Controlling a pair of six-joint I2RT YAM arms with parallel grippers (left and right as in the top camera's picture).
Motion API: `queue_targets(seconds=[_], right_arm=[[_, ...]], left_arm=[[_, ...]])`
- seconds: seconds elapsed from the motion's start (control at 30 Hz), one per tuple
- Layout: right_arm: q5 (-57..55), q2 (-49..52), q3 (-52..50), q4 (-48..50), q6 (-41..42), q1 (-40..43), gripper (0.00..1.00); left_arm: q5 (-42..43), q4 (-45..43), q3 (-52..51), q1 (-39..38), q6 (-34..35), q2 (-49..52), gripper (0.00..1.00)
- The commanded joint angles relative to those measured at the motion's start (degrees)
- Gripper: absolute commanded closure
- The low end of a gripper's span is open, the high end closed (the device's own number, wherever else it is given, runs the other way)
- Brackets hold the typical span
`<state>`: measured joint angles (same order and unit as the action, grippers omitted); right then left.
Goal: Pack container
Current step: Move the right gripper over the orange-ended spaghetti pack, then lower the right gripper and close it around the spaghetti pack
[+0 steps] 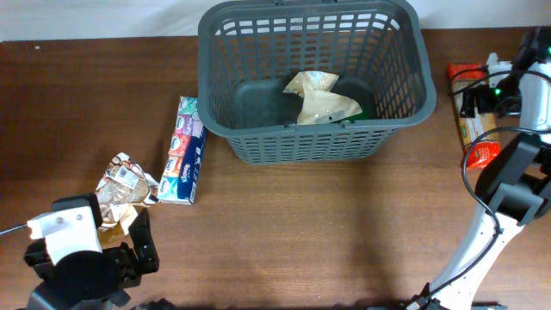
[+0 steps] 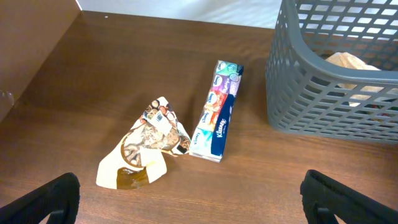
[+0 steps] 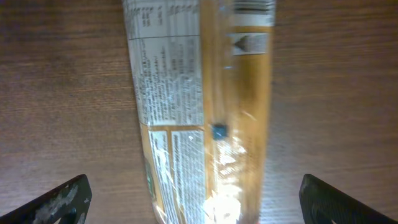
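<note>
The container, a dark grey slotted basket, stands at the table's far middle with a cream packet lying in it. Left of it lies a long tissue pack, and beside that a crumpled brown-and-white packet. My left gripper is open just short of the crumpled packet, with nothing between its fingers. At the far right an orange packet lies on the table. My right gripper hangs open over that packet, one finger on each side of it and neither touching.
In the left wrist view the basket wall rises at the right, a little beyond the tissue pack. The right arm and its cable reach in from the table's near edge, at the right.
</note>
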<state>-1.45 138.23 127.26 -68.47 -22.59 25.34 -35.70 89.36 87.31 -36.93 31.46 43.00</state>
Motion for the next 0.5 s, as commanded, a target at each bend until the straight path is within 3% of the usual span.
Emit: queue_targets(seconds=[0.0,0.47], right_arm=[[-1.6,1.3,-0.4,0.1,1.8,-0.3,0.01],[-1.8,2.8,-0.4,0.4,2.3,-0.2,0.02]], left_arm=[[0.4,-0.1,0.3,0.2,-0.3,-0.1,0.00],[0.4,-0.1,0.3,0.2,-0.3,-0.1,0.00]])
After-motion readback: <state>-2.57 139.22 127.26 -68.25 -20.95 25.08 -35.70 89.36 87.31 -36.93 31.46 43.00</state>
